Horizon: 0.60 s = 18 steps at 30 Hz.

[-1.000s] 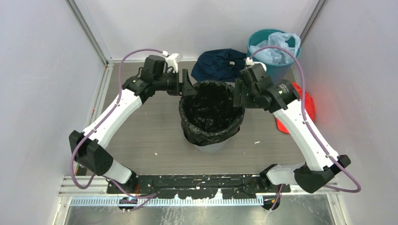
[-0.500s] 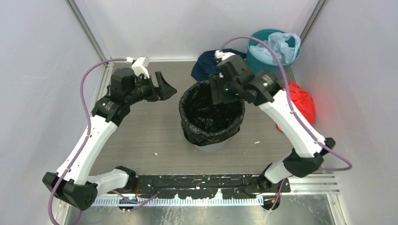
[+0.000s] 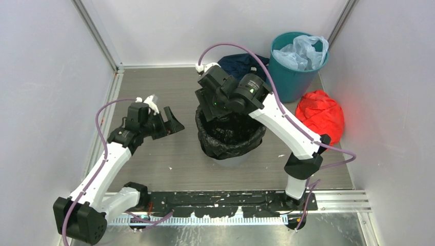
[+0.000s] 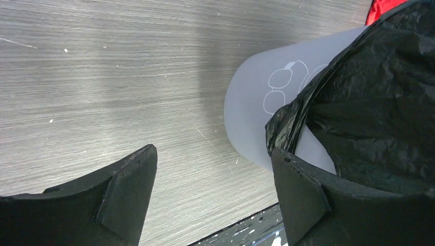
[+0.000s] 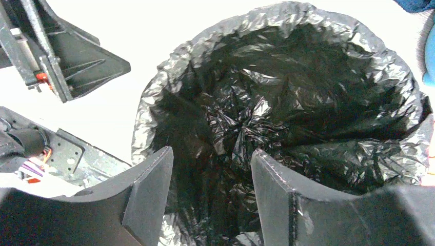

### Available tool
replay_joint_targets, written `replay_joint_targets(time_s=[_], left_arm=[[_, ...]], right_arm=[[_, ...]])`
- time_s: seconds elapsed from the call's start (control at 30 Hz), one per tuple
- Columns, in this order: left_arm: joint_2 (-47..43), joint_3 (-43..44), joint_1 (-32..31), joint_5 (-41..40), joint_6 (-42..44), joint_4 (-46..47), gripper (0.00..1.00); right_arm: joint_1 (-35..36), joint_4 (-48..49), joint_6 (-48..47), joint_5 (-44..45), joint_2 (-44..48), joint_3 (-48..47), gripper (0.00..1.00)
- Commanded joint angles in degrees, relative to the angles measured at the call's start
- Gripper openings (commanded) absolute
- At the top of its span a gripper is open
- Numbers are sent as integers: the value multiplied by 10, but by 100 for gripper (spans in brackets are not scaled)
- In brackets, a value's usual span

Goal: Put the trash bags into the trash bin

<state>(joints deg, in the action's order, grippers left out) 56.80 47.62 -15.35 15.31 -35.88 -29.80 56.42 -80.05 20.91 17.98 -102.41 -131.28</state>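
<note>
**Both my jaws open and empty; the black bag lines the grey bin**

My left gripper (image 3: 173,123) hangs over the table (image 3: 154,164), to the left of the trash bin (image 3: 233,160) and clear of it in the top view. Its jaws stand wide apart. In my left wrist view only bare wood grain shows between the two fingers (image 4: 128,189), so that gripper (image 4: 214,154) holds nothing. The bin's smooth grey wall (image 4: 256,102) rises just past my right-hand finger there. I cannot tell from that view whether the finger brushes it.

My right gripper (image 3: 211,110) points down over the bin's far left rim. Its jaws are parted a moderate way, less wide than the left pair. In my right wrist view the gripper (image 5: 211,152) has nothing pinched between its fingers (image 5: 149,195). Past them I see straight down into the crinkled black plastic, and the fingertips sit above it without a grip on it.

The trash bag (image 3: 231,133) is in the bin. Its glossy black film (image 5: 287,102) fills the inside and folds out over the rim, hanging partway down the grey side (image 4: 379,102). The bin stands upright mid-table between my two arms.

Behind it lies a dark blue cloth (image 3: 241,64). A teal bin (image 3: 292,84) with a pale blue bag (image 3: 302,51) stands in the far right corner, and a red bundle (image 3: 320,113) lies just in front of it.
</note>
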Motion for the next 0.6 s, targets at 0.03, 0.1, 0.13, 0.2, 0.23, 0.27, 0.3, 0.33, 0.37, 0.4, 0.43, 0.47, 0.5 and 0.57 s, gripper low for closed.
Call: replay_joint_targets(time_s=[0.03, 0.1, 0.13, 0.2, 0.23, 0.27, 0.3, 0.33, 0.37, 0.4, 0.43, 0.47, 0.5, 0.57], left_arm=[[-30, -7, 3, 7, -7, 47, 82], [-34, -12, 4, 7, -6, 45, 82], [-33, -14, 6, 11, -6, 47, 82], [-28, -12, 7, 21, -3, 45, 82], [-27, -12, 7, 22, 0, 42, 82], [-27, -13, 8, 22, 0, 42, 82], [-28, -12, 8, 22, 1, 42, 82], [-29, -12, 8, 25, 1, 41, 82], [-30, -11, 9, 28, 1, 39, 82], [-31, -10, 9, 29, 2, 38, 82], [-31, -9, 9, 30, 2, 37, 82], [-32, -9, 9, 31, 3, 36, 82], [-31, -9, 9, 32, 3, 37, 82], [-29, -8, 9, 36, 3, 37, 81]], right_arm=[[33, -15, 10, 35, 1, -26, 64], [44, -7, 17, 33, 3, -19, 64], [51, -2, 21, 28, 3, -16, 64], [62, 8, 25, 22, 1, -9, 65], [66, 11, 26, 22, -1, -6, 65], [70, 10, 29, 25, -7, -6, 65], [71, 7, 30, 30, -13, -7, 65], [73, 2, 34, 37, -19, -9, 65], [75, -2, 37, 41, -25, -11, 65], [77, -3, 39, 42, -27, -12, 65], [78, -1, 41, 43, -29, -10, 65], [80, 1, 43, 40, -30, -6, 65], [81, 5, 45, 39, -31, -3, 65], [85, 11, 49, 37, -33, 6, 65]])
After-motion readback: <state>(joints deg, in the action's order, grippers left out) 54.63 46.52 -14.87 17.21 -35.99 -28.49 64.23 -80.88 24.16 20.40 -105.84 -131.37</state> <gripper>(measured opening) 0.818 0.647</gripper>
